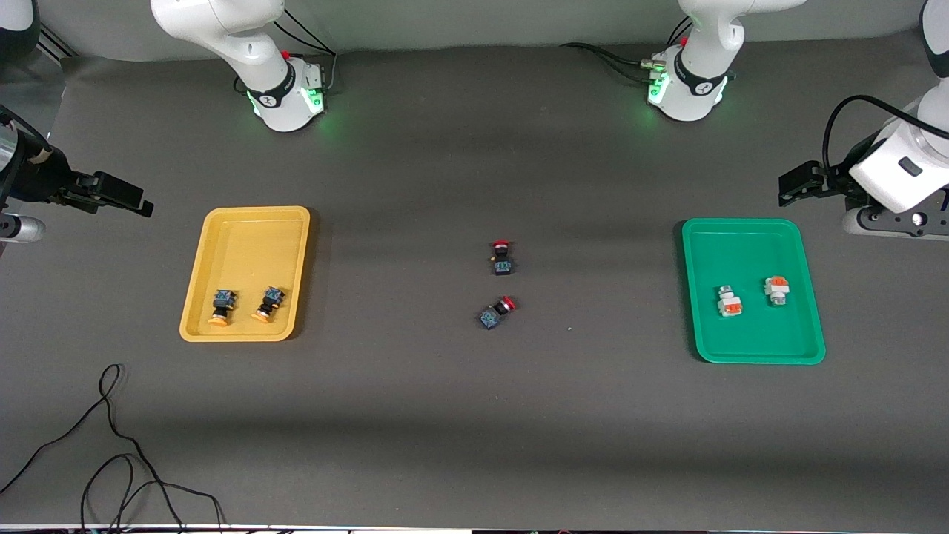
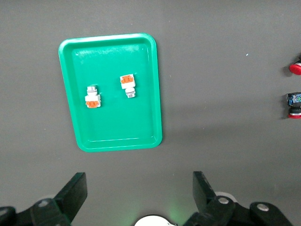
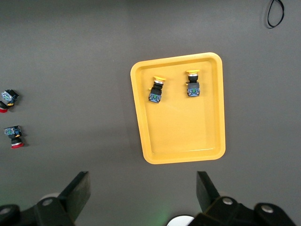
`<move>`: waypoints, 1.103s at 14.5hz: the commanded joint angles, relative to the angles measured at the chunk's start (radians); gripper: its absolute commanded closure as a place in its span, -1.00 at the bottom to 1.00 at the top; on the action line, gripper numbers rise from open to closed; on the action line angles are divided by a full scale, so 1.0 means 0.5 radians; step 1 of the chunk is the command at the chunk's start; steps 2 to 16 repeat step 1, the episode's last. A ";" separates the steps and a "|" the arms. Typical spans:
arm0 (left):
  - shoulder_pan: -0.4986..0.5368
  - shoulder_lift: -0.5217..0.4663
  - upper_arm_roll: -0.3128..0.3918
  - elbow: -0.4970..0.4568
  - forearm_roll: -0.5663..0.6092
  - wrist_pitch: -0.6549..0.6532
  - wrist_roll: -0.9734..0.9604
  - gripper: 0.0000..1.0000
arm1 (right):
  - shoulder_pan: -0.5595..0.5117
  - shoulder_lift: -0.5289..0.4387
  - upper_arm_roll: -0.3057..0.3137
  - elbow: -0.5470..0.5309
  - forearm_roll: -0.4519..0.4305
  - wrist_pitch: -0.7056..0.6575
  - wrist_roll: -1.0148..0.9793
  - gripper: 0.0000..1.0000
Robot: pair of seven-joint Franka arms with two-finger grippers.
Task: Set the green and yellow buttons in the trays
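Two black switches with yellow caps (image 1: 222, 306) (image 1: 267, 304) lie in the yellow tray (image 1: 252, 245), also seen in the right wrist view (image 3: 156, 89) (image 3: 192, 84). Two white-and-silver switches with orange blocks (image 1: 729, 301) (image 1: 776, 289) lie in the green tray (image 1: 741, 252), also seen in the left wrist view (image 2: 92, 97) (image 2: 127, 85). My right gripper (image 1: 137, 202) (image 3: 143, 188) is open and empty, raised over the mat beside the yellow tray (image 3: 188, 132). My left gripper (image 1: 789, 189) (image 2: 138, 186) is open and empty, raised over the mat beside the green tray (image 2: 113, 122).
Two black switches with red caps (image 1: 502, 257) (image 1: 496, 312) lie on the dark mat midway between the trays. A loose black cable (image 1: 111, 445) lies near the front camera at the right arm's end of the table.
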 commanded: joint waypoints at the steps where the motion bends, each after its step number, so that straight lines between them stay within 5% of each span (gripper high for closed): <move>1: -0.017 -0.040 0.023 0.003 -0.018 -0.030 -0.012 -1.00 | 0.005 0.019 -0.012 0.059 -0.004 -0.059 -0.019 -0.99; 16: -0.017 -0.040 0.023 0.003 -0.018 -0.030 -0.012 -1.00 | 0.005 0.019 -0.012 0.059 -0.004 -0.059 -0.019 -0.99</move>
